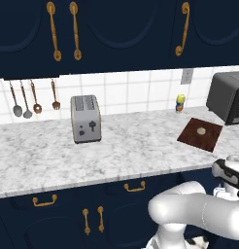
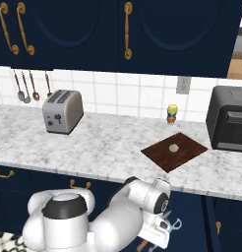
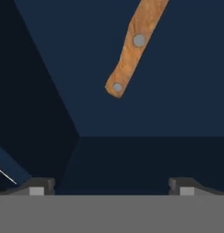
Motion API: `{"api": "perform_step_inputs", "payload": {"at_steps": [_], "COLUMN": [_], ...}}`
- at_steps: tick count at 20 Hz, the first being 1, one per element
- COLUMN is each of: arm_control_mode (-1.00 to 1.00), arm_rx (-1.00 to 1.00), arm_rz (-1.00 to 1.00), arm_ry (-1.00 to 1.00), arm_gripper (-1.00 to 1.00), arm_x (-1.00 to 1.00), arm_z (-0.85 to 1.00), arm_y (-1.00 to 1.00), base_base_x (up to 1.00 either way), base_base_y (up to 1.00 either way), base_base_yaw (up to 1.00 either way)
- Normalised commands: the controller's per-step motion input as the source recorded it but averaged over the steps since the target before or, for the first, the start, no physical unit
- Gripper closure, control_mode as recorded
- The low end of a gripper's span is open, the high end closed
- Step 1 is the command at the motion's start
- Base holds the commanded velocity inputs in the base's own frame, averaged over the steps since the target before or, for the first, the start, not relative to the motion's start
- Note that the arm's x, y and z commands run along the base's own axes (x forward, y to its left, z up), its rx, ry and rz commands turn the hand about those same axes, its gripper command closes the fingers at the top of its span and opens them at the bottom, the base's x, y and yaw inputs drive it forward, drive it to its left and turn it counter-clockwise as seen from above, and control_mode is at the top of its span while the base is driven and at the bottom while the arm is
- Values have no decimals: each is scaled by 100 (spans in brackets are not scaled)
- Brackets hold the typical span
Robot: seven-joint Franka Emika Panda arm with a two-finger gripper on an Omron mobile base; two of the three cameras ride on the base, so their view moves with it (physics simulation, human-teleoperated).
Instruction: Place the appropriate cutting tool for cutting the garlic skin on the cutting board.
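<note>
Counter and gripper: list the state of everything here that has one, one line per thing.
garlic: resting on the cutting board.
cutting board: flat on the counter, holding just the garlic.
toaster: upright, slots empty.
toaster oven: door closed.
upper cabinets: doors closed.
gripper: open, holding nothing, low below the counter edge.
wooden riveted handle: ahead of the gripper, ungrasped.

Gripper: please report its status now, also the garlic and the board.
Gripper open, empty, low by a dark drawer. Wooden handle ahead, apart from the fingers. Garlic on board, no tool there yet.
</note>
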Motion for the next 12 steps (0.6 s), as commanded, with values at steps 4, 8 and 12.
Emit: {"api": "perform_step_inputs", "payload": {"at_steps": [4,8,12], "arm_control_mode": [-100,-100,-100], "arm_rx": [-1,0,0], "arm_rz": [-5,-5,-5], "arm_ry": [-20,-13,-4], "arm_gripper": [-100,-100,-100], "arm_x": [34,43,36], "arm_z": [-4,-8,-25], "arm_y": [-16,-17,-3], "base_base_x": [0,0,0], "base_base_y": [0,0,0], "base_base_yaw": [0,0,0]}}
